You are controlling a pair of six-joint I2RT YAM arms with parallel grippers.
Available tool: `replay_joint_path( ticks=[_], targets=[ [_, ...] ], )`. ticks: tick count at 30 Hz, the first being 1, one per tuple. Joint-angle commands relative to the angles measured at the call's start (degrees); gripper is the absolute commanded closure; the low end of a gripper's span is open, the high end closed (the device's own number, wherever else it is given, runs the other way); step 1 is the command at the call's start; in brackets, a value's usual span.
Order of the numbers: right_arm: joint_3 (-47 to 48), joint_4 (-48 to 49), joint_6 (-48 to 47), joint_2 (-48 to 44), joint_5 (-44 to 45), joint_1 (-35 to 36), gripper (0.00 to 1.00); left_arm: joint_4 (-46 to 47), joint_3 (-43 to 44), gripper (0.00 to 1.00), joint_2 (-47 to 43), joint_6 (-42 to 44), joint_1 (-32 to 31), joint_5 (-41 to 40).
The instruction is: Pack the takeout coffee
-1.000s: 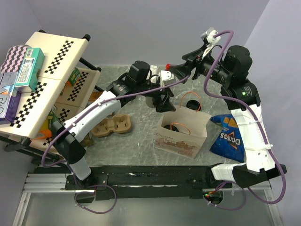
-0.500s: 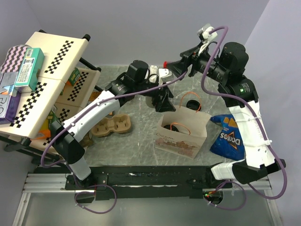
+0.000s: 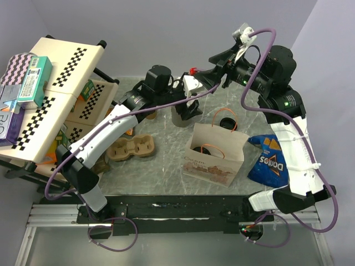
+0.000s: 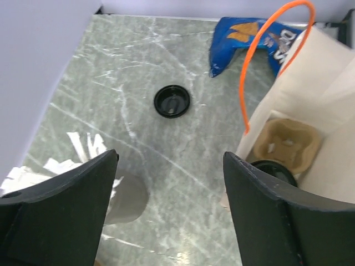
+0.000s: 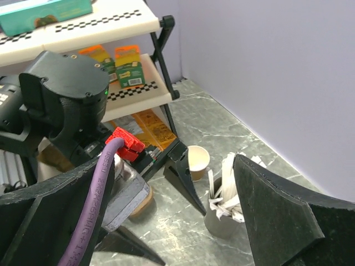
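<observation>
Desk (image 3: pixel 161 166): grey marbled top, both arms reaching over its far half. Shelf rack (image 3: pixel 55 50) stands along the left edge, with boxes and packets on its tiers. Paper bag (image 3: pixel 213 158) is upright mid-desk, mouth open, orange handles up. Blue chip bag (image 3: pixel 270 163) lies just right of it. Cardboard carrier (image 3: pixel 133 148) sits on the desk left of the bag.

Left pincer (image 4: pixel 171 166): fingers spread wide, nothing between them, hanging above the desk just past the bag's far side. Right pincer (image 5: pixel 172 166): spread wide too, gripping nothing, raised well above the desk and facing the rack.

Second carrier (image 4: pixel 285 141) sits down inside the bag. A lidded cup (image 4: pixel 272 169) shows just beside it; I can see only its black top. Grey cup of sticks (image 5: pixel 224 213) is upright near the back wall, below the left arm's finger. Open kraft cup (image 5: pixel 198 160) is upright on the desk near that grey cup, well apart from the bag. Loose black lid (image 4: pixel 172 101) lies flat on the desk beyond the bag, near the chip bag's corner.
</observation>
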Motion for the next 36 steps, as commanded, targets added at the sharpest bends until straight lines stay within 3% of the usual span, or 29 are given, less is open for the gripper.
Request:
replay_joint_path(
  ticks=[1, 5, 11, 13, 16, 18, 21, 22, 25, 28, 36],
  targets=[
    [-1.42, -11.7, -1.36, -3.66, -13.1, -5.0, 0.06, 13.12, 5.26, 0.21, -10.71, -9.31, 10.12, -8.54],
    [-5.11, -10.29, 1.01, -4.19, -19.68, -4.92, 0.04, 14.26, 4.03, 0.25, -11.06, -4.13, 8.29, -14.07],
    [-7.41, -10.38, 1.02, -4.71, -27.27, -5.45, 0.03, 15.94, -0.19, 0.25, -11.94, 10.26, 5.12, -23.3],
    [-7.32, -11.6, -1.26, -5.33, -20.09, -5.1, 0.04, 16.98, -0.36, 0.24, -11.42, 13.8, 2.67, -31.7],
    [-7.59, -13.45, -3.03, -6.04, -10.95, -4.66, 0.04, 18.48, -0.63, 0.23, -11.42, 18.99, 1.08, -36.14],
    [-8.29, -14.33, -3.81, -6.65, -9.43, -4.57, 0.04, 17.87, 0.6, 0.23, -10.89, 21.8, 0.63, -37.64],
    [-9.25, -15.21, -3.73, -7.35, -5.22, -4.48, 0.05, 17.34, 0.43, 0.37, -10.8, 24.09, 0.37, -38.18],
    [-10.04, -15.21, -3.73, -7.62, -3.29, -4.39, 0.05, 17.69, -0.44, 0.65, -11.93, 24.53, 0.46, -37.83],
    [-11.1, -14.95, -3.73, -8.41, -2.22, -4.48, 0.05, 18.75, -3.7, 0.99, -13.69, 25.24, 0.37, -36.86],
    [-11.28, -14.77, -3.91, -8.94, -3.01, -4.48, 0.05, 17.78, -5.11, 0.99, -14.23, 25.24, 0.46, -36.85],
    [-11.98, -10.03, 1.18, -7.8, -18.02, -3.95, 0.02, 20.06, -7.92, 0.99, -11.77, 32.88, -2.62, -41.59]
  ],
)
